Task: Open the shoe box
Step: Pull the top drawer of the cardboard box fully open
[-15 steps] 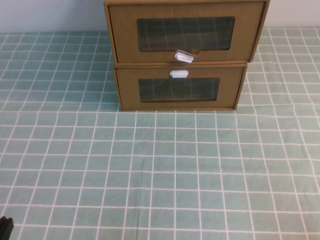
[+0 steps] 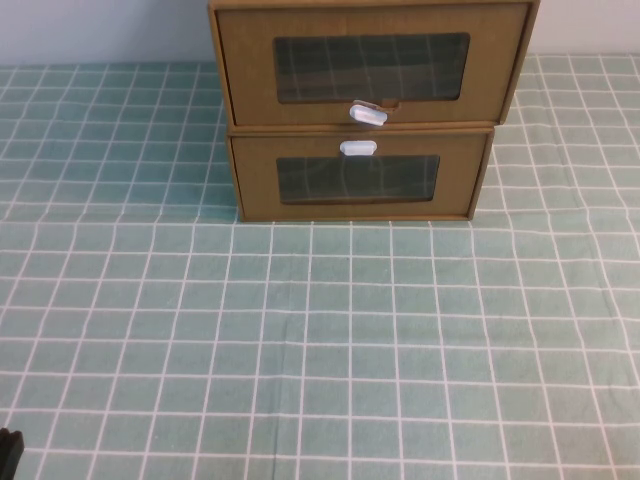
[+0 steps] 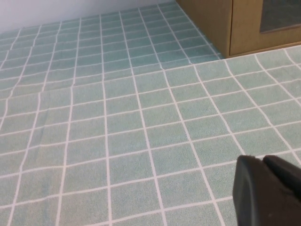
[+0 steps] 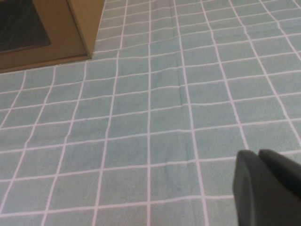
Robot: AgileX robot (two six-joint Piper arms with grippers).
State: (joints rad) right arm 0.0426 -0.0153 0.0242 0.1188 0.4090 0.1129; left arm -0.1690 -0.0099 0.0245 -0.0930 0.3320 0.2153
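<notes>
Two brown cardboard shoe boxes are stacked at the back of the table, both with their drawer fronts closed. The upper box (image 2: 370, 60) has a dark window and a white handle (image 2: 367, 114) that sits slightly tilted. The lower box (image 2: 360, 180) has a white handle (image 2: 358, 148) above its window. My left gripper (image 3: 260, 159) is shut and empty, low over the cloth at the near left corner (image 2: 8, 452), far from the boxes. My right gripper (image 4: 256, 153) is shut and empty over the cloth on the near right, outside the high view.
A green cloth with a white grid (image 2: 320, 340) covers the table. The lower box's left corner (image 3: 244, 23) shows in the left wrist view and its right corner (image 4: 56, 28) in the right wrist view. A pale wall stands behind the boxes.
The tip of the left gripper at the near left corner has shifted very slightly toward the edge of view. The boxes have not moved.
</notes>
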